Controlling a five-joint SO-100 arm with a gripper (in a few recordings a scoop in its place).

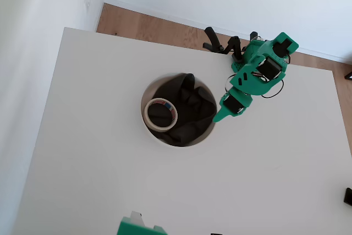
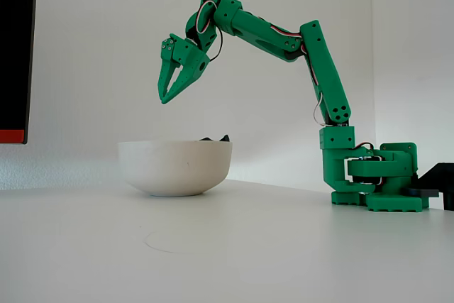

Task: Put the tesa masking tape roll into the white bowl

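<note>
The tesa masking tape roll (image 1: 160,114), a cream ring with a red and blue core, lies flat inside the white bowl (image 1: 146,96) on dark cloth, toward the bowl's left side in the overhead view. In the fixed view the white bowl (image 2: 175,166) hides the roll behind its wall. My green gripper (image 2: 164,99) hangs well above the bowl with its fingertips together, holding nothing. From overhead the gripper (image 1: 218,118) sits just past the bowl's right rim.
The arm's green base (image 2: 372,175) stands to the right of the bowl on the white table (image 1: 264,180). A green part (image 1: 137,226) pokes in at the table's near edge. Wooden floor (image 1: 143,26) runs beyond the far table edge.
</note>
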